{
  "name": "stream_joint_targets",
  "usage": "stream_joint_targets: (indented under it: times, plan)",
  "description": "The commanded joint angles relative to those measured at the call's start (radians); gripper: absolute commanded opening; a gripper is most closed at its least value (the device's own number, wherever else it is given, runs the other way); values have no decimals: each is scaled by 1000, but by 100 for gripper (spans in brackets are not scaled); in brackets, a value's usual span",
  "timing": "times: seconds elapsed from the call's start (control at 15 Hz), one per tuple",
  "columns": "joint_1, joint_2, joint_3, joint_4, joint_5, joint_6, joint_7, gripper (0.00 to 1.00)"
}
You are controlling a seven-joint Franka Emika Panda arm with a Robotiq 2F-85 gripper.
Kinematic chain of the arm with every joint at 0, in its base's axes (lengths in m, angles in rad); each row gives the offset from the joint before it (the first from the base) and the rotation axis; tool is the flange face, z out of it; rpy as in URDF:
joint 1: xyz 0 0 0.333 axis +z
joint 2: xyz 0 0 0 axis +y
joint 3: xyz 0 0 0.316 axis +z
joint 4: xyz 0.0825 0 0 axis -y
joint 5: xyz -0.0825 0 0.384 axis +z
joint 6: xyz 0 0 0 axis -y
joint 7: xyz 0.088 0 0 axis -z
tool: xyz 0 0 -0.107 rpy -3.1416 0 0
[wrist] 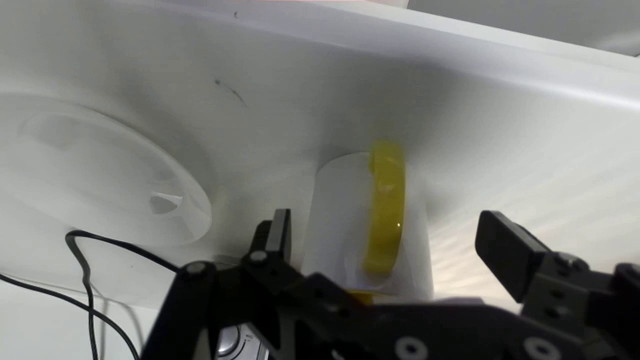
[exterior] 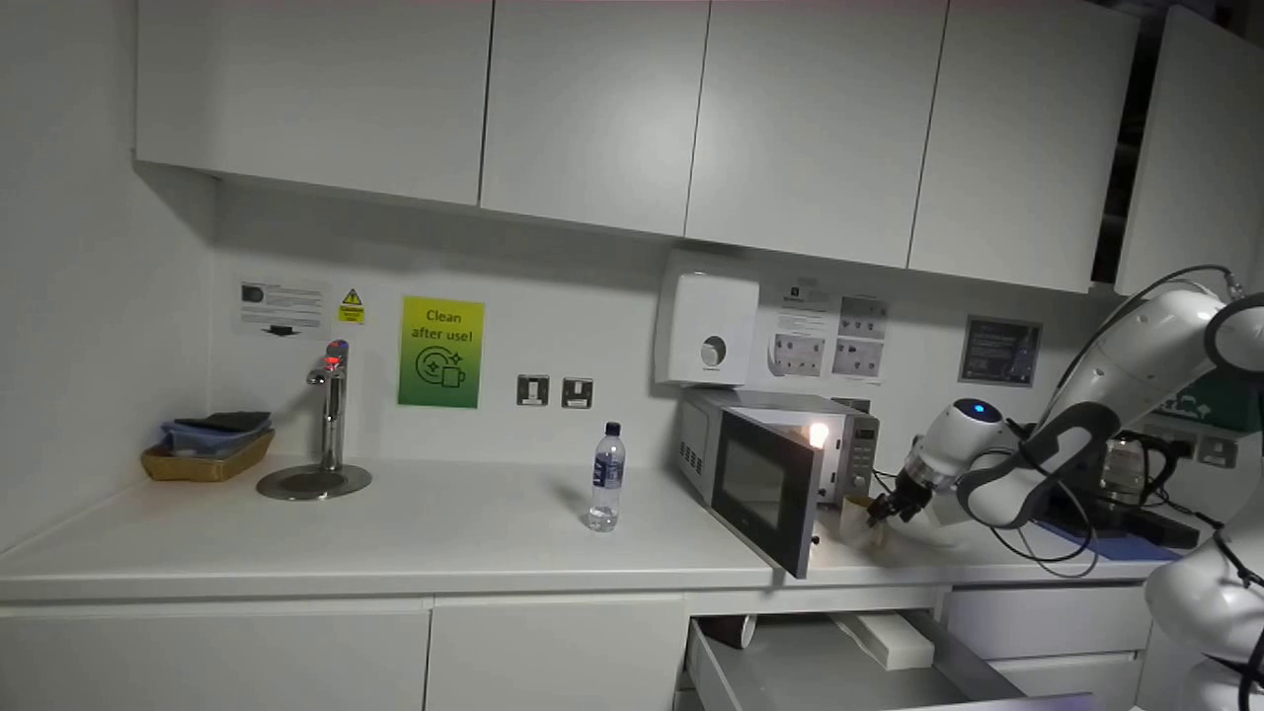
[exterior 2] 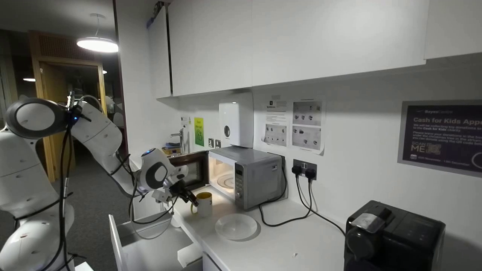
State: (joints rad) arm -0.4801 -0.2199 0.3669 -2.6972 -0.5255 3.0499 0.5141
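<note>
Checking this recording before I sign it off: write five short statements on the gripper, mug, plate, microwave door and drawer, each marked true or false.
1. The gripper is open. True.
2. The mug lies on its side. False: it stands upright.
3. The plate is on the counter. True.
4. The microwave door is shut. False: it stands open.
5. The drawer is pulled out. True.

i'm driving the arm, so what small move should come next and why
I'd probably ease the open gripper a little closer to the mug before closing. In the wrist view its fingers flank the mug, the yellow handle between them, while in an exterior view the fingertips show only at the mug's handle side, so a grip there might be shallow.
</note>
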Motion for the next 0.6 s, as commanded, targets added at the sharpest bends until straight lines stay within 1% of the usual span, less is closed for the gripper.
stream_joint_targets:
  times: [0.0, 0.07, 0.13, 0.27, 0.47, 0.53]
  plan:
    - [-62, -2, 45, 4, -59, 28, 57, 100]
    - [-70, -2, 52, 4, -65, 29, 64, 98]
    - [-77, -2, 58, 4, -69, 30, 69, 74]
    - [-90, 0, 72, 5, -73, 33, 70, 72]
    - [-106, 2, 88, 5, -72, 34, 68, 52]
    - [-110, 3, 92, 5, -71, 35, 67, 43]
